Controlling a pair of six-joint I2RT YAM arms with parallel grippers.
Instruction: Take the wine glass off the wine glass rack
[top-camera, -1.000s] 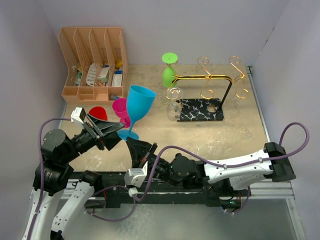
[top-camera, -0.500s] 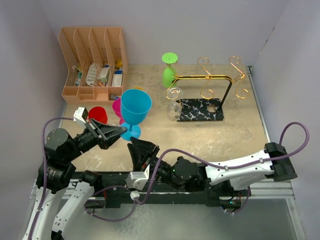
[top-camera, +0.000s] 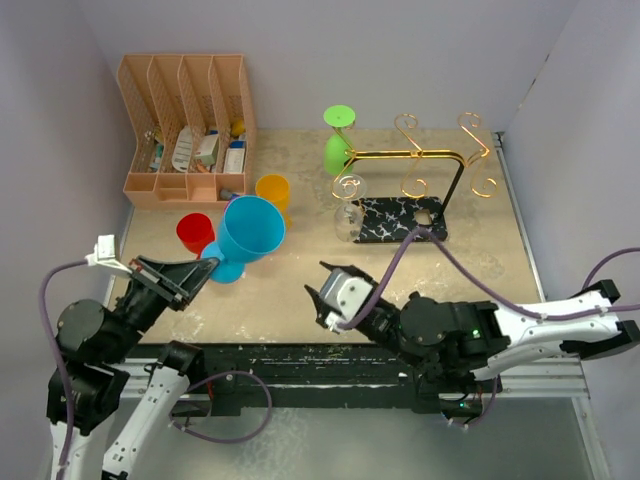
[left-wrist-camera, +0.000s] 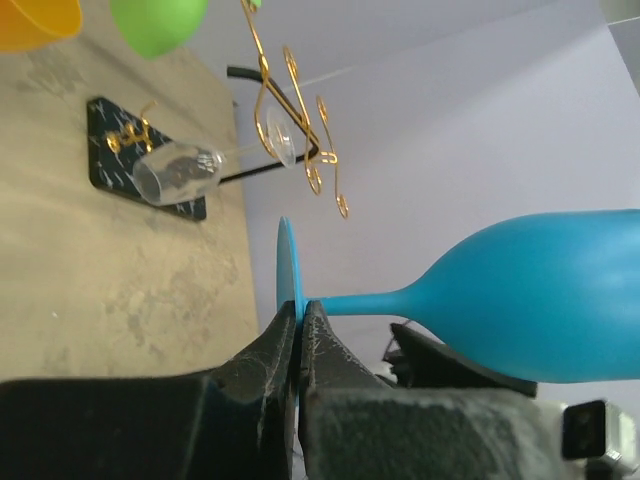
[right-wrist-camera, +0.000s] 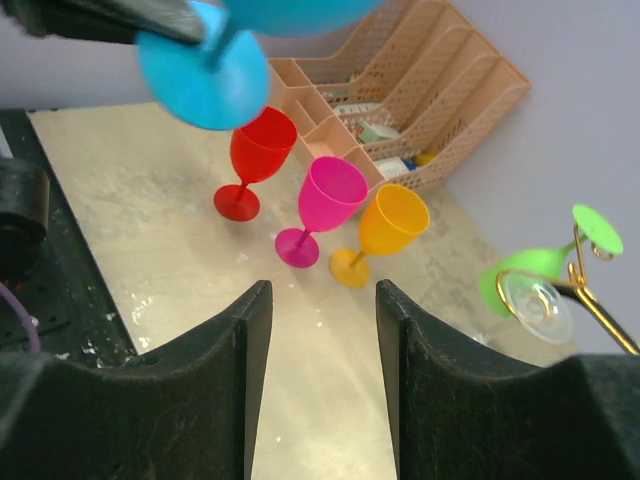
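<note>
The blue wine glass (top-camera: 250, 228) is off the rack and hangs tilted over the left of the table. My left gripper (top-camera: 207, 270) is shut on the rim of its round foot (left-wrist-camera: 286, 262), its jaws (left-wrist-camera: 300, 312) pinched flat on the disc. My right gripper (top-camera: 318, 283) is open and empty, high over the table's front middle, apart from the glass (right-wrist-camera: 200, 75). The wine glass rack (top-camera: 420, 152), gold wire on a marbled black base (top-camera: 400, 218), stands at the back right. It carries a green glass (top-camera: 337, 150) and a clear glass (top-camera: 347, 215), both upside down.
A red glass (top-camera: 195, 232) and an orange glass (top-camera: 272, 190) stand on the table near the blue one; a pink glass (right-wrist-camera: 330, 195) stands between them. An orange slotted organiser (top-camera: 185, 125) fills the back left corner. Walls close in on the left, back and right.
My right gripper opened, let go of the blue glass and drew back to the right. My left gripper shut on the glass's foot and carried it a little left.
</note>
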